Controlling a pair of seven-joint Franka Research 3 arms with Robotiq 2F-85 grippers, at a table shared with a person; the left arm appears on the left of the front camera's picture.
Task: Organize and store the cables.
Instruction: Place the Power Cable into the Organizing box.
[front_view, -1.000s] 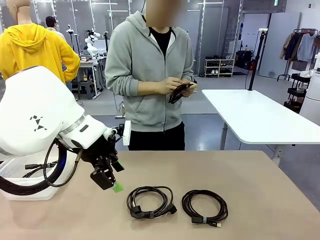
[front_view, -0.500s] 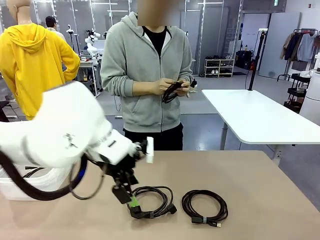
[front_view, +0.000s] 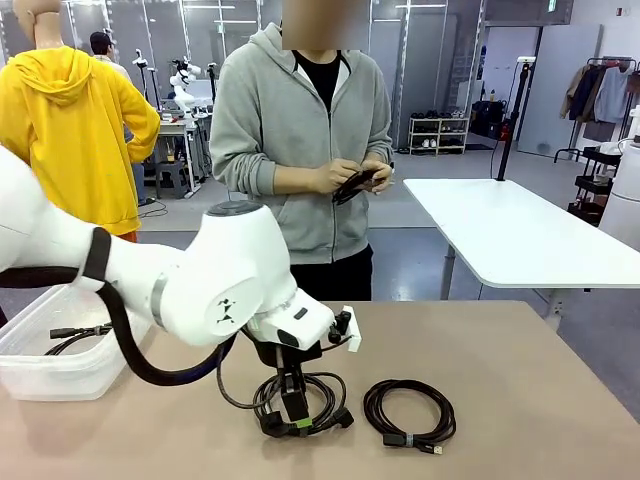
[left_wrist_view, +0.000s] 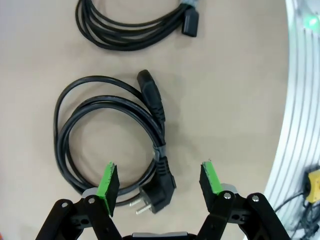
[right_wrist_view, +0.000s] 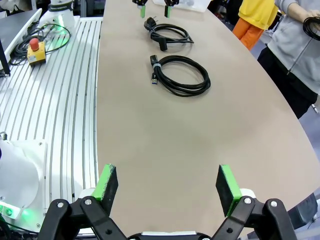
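A: The left end effector (left_wrist_view: 159, 174) hangs open just above the plugged cable coil (left_wrist_view: 152, 95) on the bench (left_wrist_view: 240, 100), straddling its plug end. The right end effector (right_wrist_view: 167, 182), also open, is well apart from that coil.

B: Closing on one strand could spill the loops when it lifts.

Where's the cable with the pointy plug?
In the front view, the plug cable lies mid-table, right under the left tool, with another coiled cable just to its right.
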